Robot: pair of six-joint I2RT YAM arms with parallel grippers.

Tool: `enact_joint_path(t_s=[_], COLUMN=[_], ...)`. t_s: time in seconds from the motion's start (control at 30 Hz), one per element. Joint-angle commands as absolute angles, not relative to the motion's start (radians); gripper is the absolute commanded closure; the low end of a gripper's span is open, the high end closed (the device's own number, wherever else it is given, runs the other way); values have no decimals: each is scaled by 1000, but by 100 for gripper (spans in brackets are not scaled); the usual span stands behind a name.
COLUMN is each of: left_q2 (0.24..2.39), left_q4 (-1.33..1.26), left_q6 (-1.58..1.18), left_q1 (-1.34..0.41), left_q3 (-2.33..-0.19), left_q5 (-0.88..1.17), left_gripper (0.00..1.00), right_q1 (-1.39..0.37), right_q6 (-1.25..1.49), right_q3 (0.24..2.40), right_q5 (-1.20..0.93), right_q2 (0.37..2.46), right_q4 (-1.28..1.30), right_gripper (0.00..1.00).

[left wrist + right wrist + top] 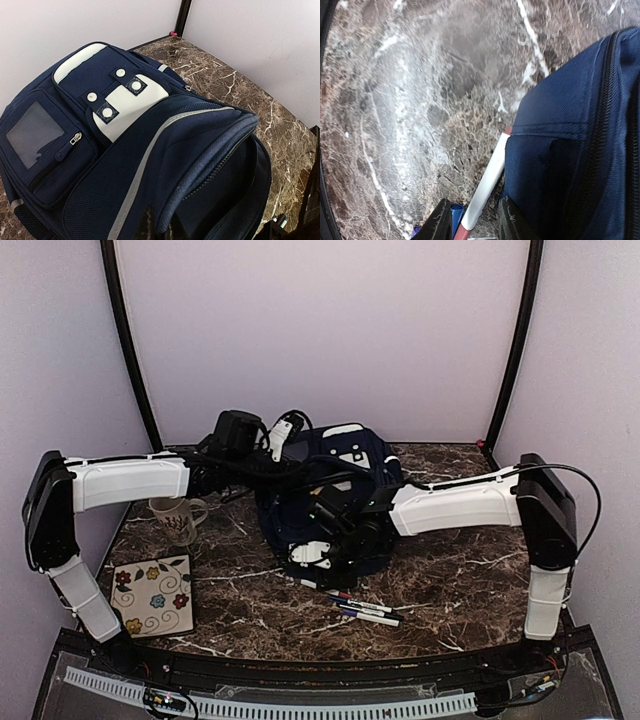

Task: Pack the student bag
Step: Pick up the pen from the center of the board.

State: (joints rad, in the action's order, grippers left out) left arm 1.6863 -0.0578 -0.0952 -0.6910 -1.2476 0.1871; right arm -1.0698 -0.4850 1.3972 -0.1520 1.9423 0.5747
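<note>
With left gripper (161, 227) pinching the navy-blue fabric student bag (130, 165) open, the parted right gripper (472, 222) next needs the white pens (365, 608) beside it.

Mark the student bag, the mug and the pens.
student bag (100, 175): left wrist view, on the navy mesh front panel.
mug (178, 516): top external view, on the patterned side of the body.
pens (365, 607): top external view, on the middle of the cluster lying on the table.

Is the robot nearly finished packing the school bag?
Not nearly. The navy-blue fabric backpack looks unzipped on top already. The right gripper hangs open over a white pen on the marble table. The pens, beige mug and flowered tile all lie outside it.
</note>
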Motion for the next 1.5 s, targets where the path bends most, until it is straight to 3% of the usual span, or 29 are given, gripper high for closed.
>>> enact_joint_path(t_s=[0.0,0.4,1.0,1.47], left_q2=[1673,1675,1666,1666], left_q4=[-120,-116,-117,-115], left_q6=[-125,-124,-118,-110], left_q1=[-685,-685,-685,-684], left_q3=[-1248,-1252,-1252,-1249], left_q5=[215,221,225,221], left_gripper=[100,100,100,100], right_q1=[-1078,-1078,-1130,-1130], right_q6=[-442,-428,-470,-573], right_q3=[1437,1451,1493,1517], right_q5=[-109,-79,-100,-115], right_q2=[1996,2070,2106,1855], right_q4=[605,610,636,723], right_gripper=[67,68,90,94])
